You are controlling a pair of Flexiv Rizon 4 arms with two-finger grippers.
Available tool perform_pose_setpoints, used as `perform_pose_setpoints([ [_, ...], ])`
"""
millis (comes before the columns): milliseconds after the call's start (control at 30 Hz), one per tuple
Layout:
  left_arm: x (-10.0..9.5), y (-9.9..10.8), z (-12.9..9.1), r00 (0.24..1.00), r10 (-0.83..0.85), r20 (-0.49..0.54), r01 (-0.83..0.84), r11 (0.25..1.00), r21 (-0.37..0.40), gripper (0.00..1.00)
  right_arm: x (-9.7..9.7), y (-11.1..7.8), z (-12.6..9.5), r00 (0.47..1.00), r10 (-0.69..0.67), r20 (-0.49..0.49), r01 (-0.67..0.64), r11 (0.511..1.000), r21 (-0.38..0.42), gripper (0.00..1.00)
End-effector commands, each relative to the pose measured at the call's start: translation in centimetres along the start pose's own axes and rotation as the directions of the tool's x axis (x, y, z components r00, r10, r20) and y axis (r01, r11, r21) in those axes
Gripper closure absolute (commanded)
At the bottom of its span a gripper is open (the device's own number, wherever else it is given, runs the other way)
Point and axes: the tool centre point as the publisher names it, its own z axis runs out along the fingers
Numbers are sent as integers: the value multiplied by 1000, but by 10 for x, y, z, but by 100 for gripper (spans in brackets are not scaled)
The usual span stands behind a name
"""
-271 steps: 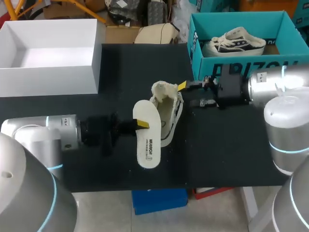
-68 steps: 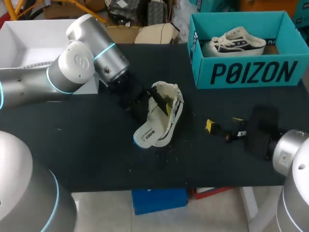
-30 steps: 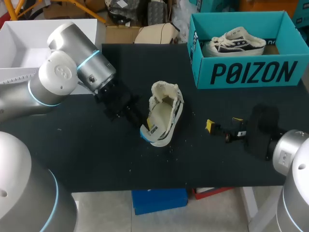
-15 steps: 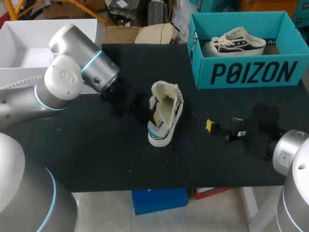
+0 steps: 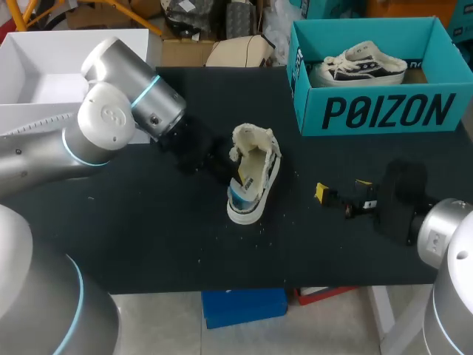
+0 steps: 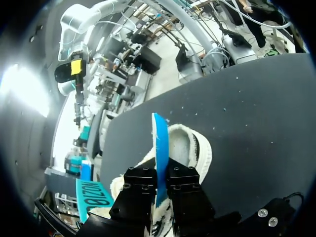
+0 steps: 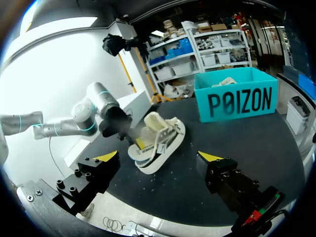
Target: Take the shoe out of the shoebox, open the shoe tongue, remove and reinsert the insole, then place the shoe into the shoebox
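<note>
Left claw (image 6: 160, 178) is pinched tight on the edge of the insole (image 6: 159, 140), which stands on edge with its blue underside showing, partway into the opening of the shoe (image 5: 255, 174). The shoe lies mid-counter (image 5: 148, 237), fleecy lining showing, well apart from the teal shoebox (image 5: 384, 111) at the far right. Right claw (image 5: 341, 191) sits spread wide and empty off to the shoe's right, touching nothing. My guess is this is the reinsert step. The trick is to roll the insole flat, blue side down, while feeding its leading end along the inside of the shoe rather than shoving straight down. On edge like this it'll probably jam against the side wall or buckle. Nothing is bracing the shoe either, so it could skid or tip. I'd bring the right claw over to steady it first, and let go only once the trailing end drops in.
</note>
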Motion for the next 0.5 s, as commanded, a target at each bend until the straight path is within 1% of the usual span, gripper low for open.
perform_pose_setpoints([
  [33,-7,4,7,999,-26,-35,25,1000,-13,100,2,-2,1,1000,1,5,-1,1000,-7,0],
  [67,-7,5,7,998,-34,-44,33,999,-19,100,2,-2,1,1000,1,5,-1,1000,-7,0],
  [100,-7,5,7,998,-41,-48,40,999,-23,85,2,-2,1,1000,1,5,-1,1000,-7,0],
  [133,-7,5,7,998,-47,-47,46,999,-23,64,2,-2,1,1000,1,5,-1,1000,-7,0],
  [167,-8,4,6,998,-47,-46,46,999,-23,27,2,-2,1,1000,1,5,-1,1000,-7,0],
  [200,-9,1,5,998,-47,-42,47,999,-19,1,2,-2,1,1000,1,5,-1,1000,-7,0],
  [300,-9,-9,0,998,-51,-21,51,999,3,0,2,-2,1,1000,1,5,-1,1000,-7,0],
  [500,-5,-28,-13,999,-47,7,47,999,4,0,2,-2,1,1000,1,5,-1,1000,-7,0],
])
